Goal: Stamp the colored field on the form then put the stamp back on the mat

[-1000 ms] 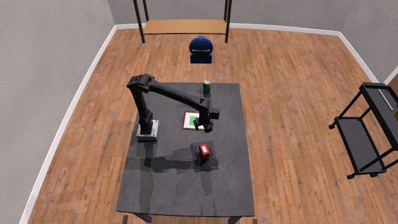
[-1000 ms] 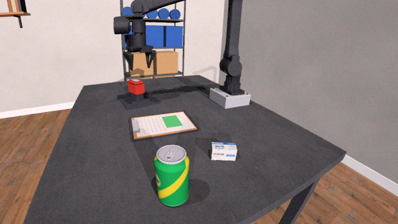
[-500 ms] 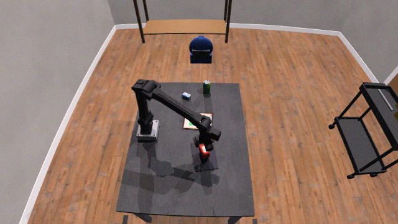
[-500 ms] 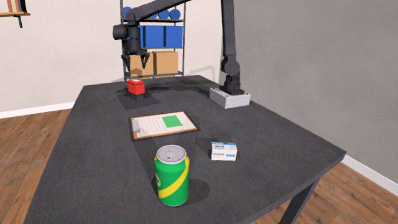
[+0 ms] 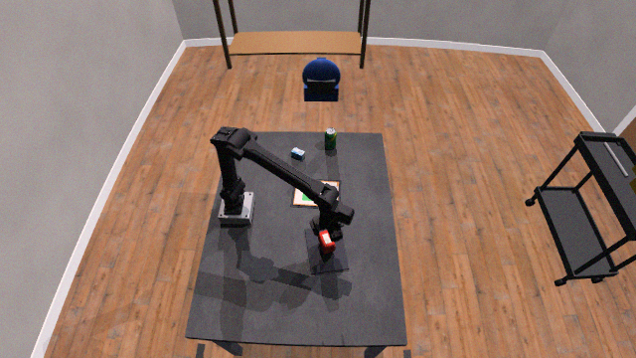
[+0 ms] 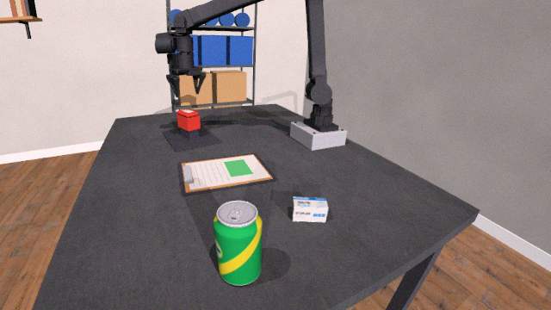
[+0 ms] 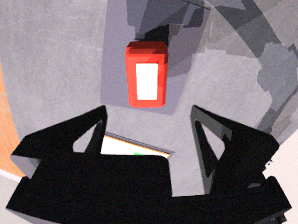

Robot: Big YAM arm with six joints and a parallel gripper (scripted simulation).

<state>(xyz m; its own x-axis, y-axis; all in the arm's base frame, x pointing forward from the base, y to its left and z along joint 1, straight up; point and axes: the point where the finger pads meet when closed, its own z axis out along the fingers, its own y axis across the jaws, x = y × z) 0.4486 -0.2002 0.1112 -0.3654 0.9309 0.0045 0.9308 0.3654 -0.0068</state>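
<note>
Red stamp (image 6: 188,120): stood upright on mat (image 6: 177,142), far left.
Gripper (image 6: 186,86): hovered above stamp, fingers apart, empty.
Green field (image 6: 238,167): untouched.

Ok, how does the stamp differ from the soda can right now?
The stamp is a red block; the can is a green cylinder with a yellow band. The stamp stands on the dark mat below the open gripper; the can stands on the bare table. Both are upright and untouched.
</note>
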